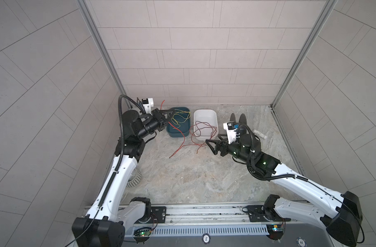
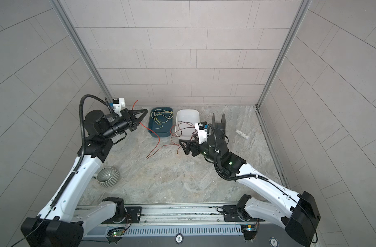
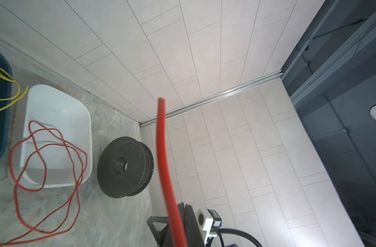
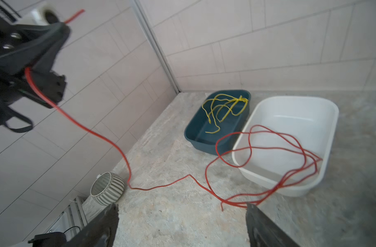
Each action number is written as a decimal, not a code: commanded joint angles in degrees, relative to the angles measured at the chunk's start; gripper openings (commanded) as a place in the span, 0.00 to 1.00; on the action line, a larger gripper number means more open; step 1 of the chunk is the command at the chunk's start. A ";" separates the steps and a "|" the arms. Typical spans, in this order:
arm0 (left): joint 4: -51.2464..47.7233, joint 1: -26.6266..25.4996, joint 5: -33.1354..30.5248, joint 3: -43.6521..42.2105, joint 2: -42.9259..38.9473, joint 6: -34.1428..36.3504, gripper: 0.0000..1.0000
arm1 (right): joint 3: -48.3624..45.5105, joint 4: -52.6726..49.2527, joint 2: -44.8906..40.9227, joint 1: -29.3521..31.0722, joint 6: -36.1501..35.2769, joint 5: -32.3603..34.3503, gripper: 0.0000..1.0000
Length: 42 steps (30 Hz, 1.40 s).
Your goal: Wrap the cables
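The left arm climbs steeply from its base at the near left edge. It bends at the elbow and sends its forearm roughly level towards the back of the cell. Its left hand [image 2: 146,111] is raised above the counter [image 1: 193,175], close to the left wall and just beside the blue bin [image 1: 178,108]. This hand is closed tight on the red-orange wire [image 3: 162,149]. In the right wrist view a short free end sticks out beyond the fingertips, and the rest drops away beneath the hand.

From that grip the wire slopes down to the counter and passes near a striped cup [image 4: 107,188]. It then runs across the stone surface to a loose bundle of loops. The loops lie over the near rim of the white bin [image 4: 289,98], partly inside it and partly on the counter in front of it. One loop reaches the side of the blue bin, which has a thin yellow wire [image 4: 225,100] inside.

The right arm stretches forward and inward from the near right corner, with its forearm high over the counter. Its wrist is turned so that the right hand [image 4: 182,206] points left, well above the counter in front of the white bin. This hand is spread wide and holds nothing. Both fingers [image 4: 259,224] show at the edge of the wrist view, and the lowest strands of the bundle run right up beside one fingertip there, but lie well below it. A black spool [image 3: 123,166] stands on the counter beside the white bin, behind the right wrist.
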 commanded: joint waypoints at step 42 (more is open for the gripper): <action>-18.34 1.54 -3.74 0.55 -9.30 27.19 0.00 | 3.39 28.39 40.56 -4.10 40.29 5.68 0.48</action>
